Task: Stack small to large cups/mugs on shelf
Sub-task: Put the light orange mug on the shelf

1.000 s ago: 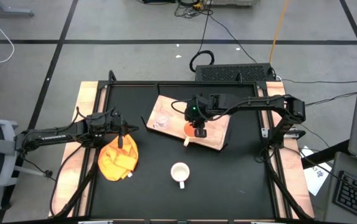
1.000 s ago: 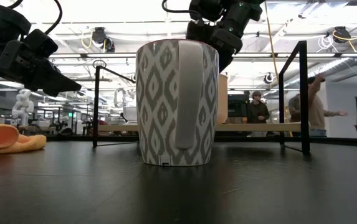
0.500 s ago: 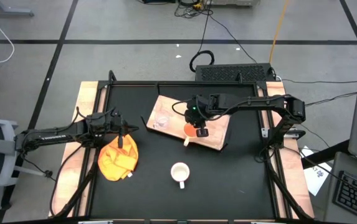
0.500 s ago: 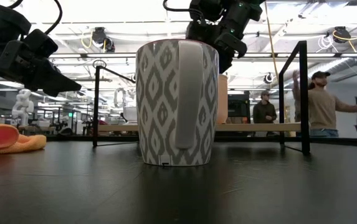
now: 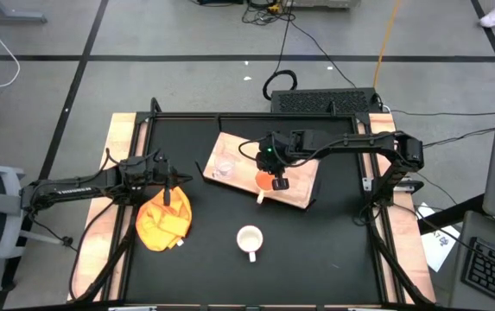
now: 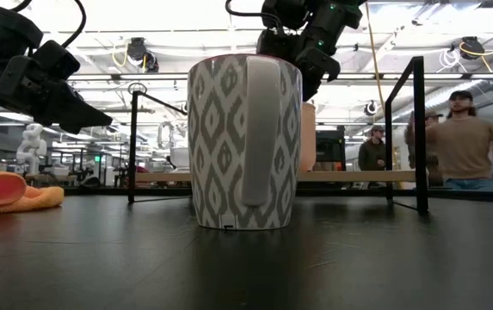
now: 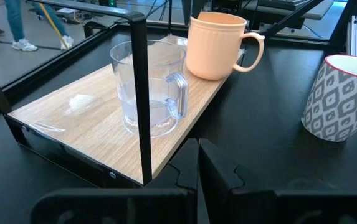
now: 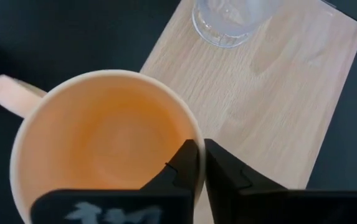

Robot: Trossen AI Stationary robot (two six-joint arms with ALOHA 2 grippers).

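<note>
- Fingers of the right gripper [image 8: 198,163] are closed on the rim of the yellow-orange mug [image 5: 266,180].
- Yellow-orange mug: upright on the light-wood shelf [image 5: 302,192], near the shelf's 6 o'clock edge in the high view; its handle overhangs that edge.
- Clear glass cup [image 5: 224,166]: upright on the same shelf, at 9 o'clock from the yellow-orange mug and apart from it.
- White patterned mug [image 5: 250,239]: upright on the black tabletop [image 5: 333,250], at 6 o'clock from the shelf and well apart from it.
- Left gripper [image 7: 198,163]: fingers pressed together, holding nothing; it hovers at 9 o'clock from the shelf, above the orange-yellow cloth [image 5: 163,220].
- People [image 6: 461,142] stand in the room beyond the table in the low view.
</note>
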